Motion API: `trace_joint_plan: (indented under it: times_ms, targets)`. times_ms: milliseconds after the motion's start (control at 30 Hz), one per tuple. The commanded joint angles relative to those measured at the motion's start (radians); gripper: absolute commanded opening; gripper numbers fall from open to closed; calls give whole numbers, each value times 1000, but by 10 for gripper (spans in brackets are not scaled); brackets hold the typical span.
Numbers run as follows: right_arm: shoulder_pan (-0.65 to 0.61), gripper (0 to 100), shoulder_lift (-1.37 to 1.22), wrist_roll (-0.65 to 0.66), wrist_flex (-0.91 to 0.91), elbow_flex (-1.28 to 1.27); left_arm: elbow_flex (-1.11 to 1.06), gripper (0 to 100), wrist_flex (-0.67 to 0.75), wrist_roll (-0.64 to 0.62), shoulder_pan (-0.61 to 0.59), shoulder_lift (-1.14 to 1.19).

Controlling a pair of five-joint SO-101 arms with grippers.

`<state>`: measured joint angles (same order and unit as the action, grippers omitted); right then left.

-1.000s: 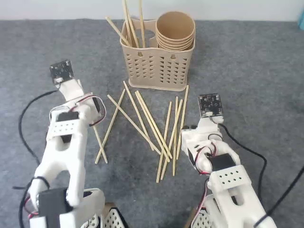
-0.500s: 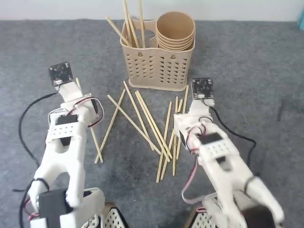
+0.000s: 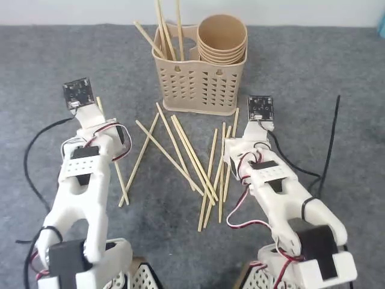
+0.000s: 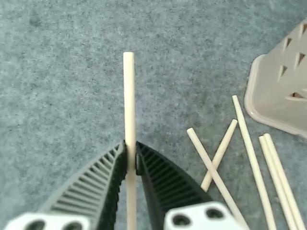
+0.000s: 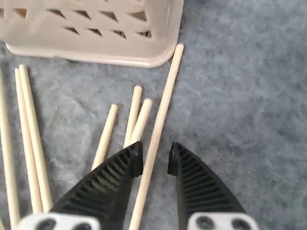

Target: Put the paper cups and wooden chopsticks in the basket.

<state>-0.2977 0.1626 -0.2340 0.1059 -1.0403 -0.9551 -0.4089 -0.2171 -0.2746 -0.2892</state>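
Several wooden chopsticks (image 3: 186, 153) lie scattered on the grey worktop (image 3: 325, 72) in front of the basket (image 3: 198, 90), so clearing them looks to be the step in hand. The paper cups (image 3: 222, 36) sit nested in one compartment of the basket. A few upright sticks (image 3: 163, 30) stand in the compartment beside them. No cup lies loose on the worktop, so that half of the job seems done.

The left gripper (image 4: 129, 151) is clamped tight on a held chopstick (image 4: 128, 96), which runs straight out between its fingertips. It sits well off to one side of the basket. Whether the stick is clear of the worktop, I cannot tell.

The right gripper (image 5: 154, 155) is parted a little, its jaws set astride a long chopstick (image 5: 163, 100) whose far end lies just beside the basket's corner. The jaws have not closed on it, and two shorter-looking sticks lie close against one side.

For the left arm, the next move would be to raise its stick, carry it across to the basket and tilt it so that it drops end first among the upright ones. For the right arm, the jaws need to close squarely on the one stick between them without catching its neighbours. The lift can follow once the hold is sure.
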Motion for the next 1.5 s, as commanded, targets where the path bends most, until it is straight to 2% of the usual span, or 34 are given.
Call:
trace_joint_plan:
  times_ms: [0, 233, 500, 667, 800, 933, 1100, 1333, 1467]
  targets:
    - [-16, 98, 5, -8, -25, 55, 7, 12, 26, 15, -9, -48]
    - [-13, 98, -15, -8, -27, 61, 5, 12, 26, 15, -11, -48]
    - [8, 98, -177, -9, 150, 264, 4, 12, 26, 14, -11, -48]
    - [8, 96, -203, -9, 157, 284, 4, 12, 26, 15, -11, -48]
    - [8, 2, -203, -9, 160, 282, 4, 12, 26, 15, -11, -48]
    - [8, 42, -205, -8, 166, 285, 4, 12, 26, 15, -11, -48]
    - [25, 46, -209, -44, 168, 293, 4, 12, 25, 15, -11, -48]
    - [30, 98, -289, -48, 318, 423, 4, 12, 21, 14, -11, -48]
    - [30, 62, -352, -49, 420, 523, 4, 12, 21, 14, -11, -48]
